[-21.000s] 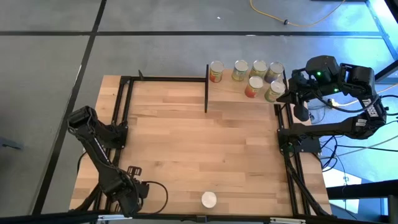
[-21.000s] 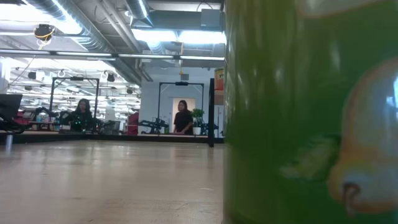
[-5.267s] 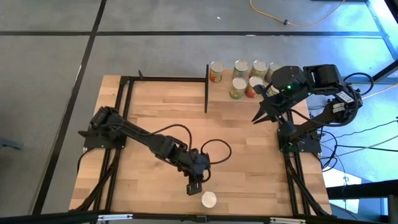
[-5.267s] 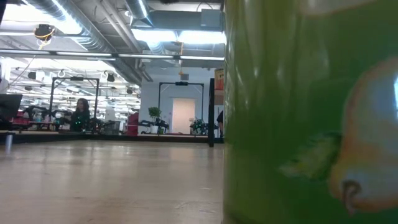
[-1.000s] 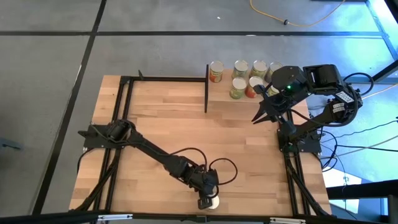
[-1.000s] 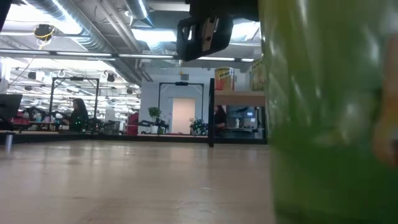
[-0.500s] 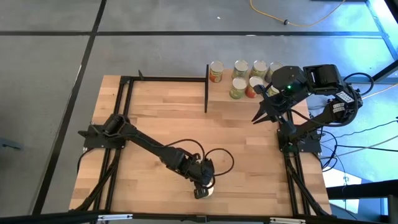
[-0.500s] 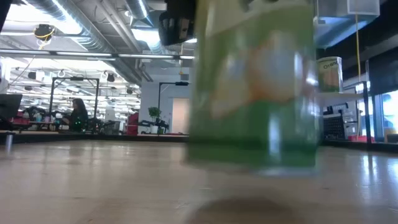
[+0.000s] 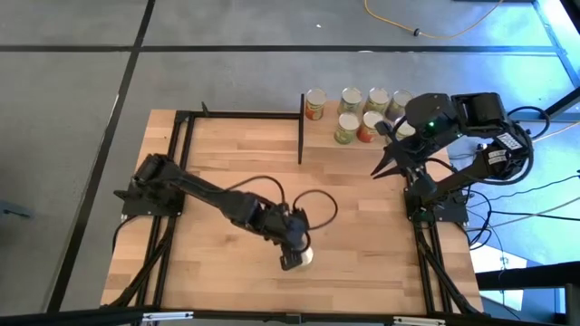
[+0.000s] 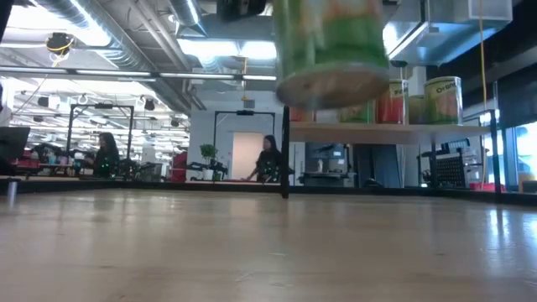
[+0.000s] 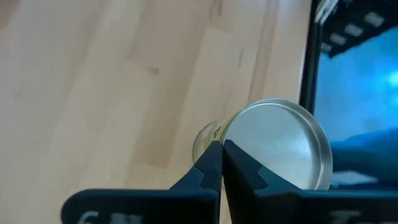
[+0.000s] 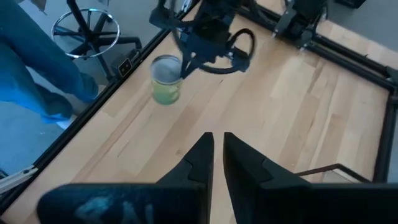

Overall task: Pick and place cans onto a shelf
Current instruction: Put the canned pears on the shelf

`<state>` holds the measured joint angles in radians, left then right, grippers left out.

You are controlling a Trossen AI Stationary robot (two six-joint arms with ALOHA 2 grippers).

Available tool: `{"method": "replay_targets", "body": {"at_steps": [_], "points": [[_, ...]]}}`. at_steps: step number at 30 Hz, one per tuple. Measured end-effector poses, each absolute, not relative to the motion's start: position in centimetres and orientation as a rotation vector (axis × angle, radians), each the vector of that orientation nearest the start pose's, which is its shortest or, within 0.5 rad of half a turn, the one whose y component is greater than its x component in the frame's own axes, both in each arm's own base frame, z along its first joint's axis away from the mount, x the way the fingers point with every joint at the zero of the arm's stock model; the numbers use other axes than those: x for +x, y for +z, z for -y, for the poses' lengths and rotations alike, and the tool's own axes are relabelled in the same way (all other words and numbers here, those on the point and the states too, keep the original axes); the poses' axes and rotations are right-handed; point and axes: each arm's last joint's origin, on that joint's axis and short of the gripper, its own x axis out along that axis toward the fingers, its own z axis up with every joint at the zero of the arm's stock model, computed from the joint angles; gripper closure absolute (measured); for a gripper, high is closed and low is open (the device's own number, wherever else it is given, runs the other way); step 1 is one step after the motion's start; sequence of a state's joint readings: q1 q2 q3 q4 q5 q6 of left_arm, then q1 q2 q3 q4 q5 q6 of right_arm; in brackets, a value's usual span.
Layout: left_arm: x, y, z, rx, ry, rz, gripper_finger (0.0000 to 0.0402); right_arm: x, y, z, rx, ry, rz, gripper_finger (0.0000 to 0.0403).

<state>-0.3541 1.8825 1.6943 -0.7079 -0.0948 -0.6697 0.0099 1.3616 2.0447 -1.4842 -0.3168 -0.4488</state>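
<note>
Left arm reaches from its base at the left edge across toward the front-centre, elbow bent, left hand (image 9: 294, 256) pointing down and clamped on something it holds raised. Right arm is folded near its base at the right edge, right hand (image 9: 388, 163) with fingers together, gripping nothing.

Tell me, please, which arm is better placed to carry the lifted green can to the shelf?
The left. Its end effector is shut on the can, which hangs clear of the table. The right end effector is empty, in front of the shelf.
</note>
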Motion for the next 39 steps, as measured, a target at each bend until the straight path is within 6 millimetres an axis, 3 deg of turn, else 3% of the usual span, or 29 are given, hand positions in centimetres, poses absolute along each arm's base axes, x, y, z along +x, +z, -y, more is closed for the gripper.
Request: {"method": "replay_targets", "body": {"at_steps": [9, 21, 33, 39], "points": [[36.7, 34.5, 9.4, -0.409, 0.165, -0.76, 0.0401, 18.2, 49.8, -1.1, -0.307, 0.47, -0.674, 0.0364], [35.3, 38.0, 2.9, -0.355, 0.274, -0.675, 0.0401, 18.2, 49.7, -1.1, -0.308, 0.465, -0.677, 0.0364], [33.9, 44.6, -2.2, -0.182, 0.275, -0.554, 0.0401, 18.6, 50.0, -0.9, -0.314, 0.448, -0.634, 0.0364], [32.9, 46.2, -5.1, -0.126, 0.308, -0.529, 0.0401, 18.9, 50.4, -0.5, -0.253, 0.384, -0.608, 0.0363]]}}
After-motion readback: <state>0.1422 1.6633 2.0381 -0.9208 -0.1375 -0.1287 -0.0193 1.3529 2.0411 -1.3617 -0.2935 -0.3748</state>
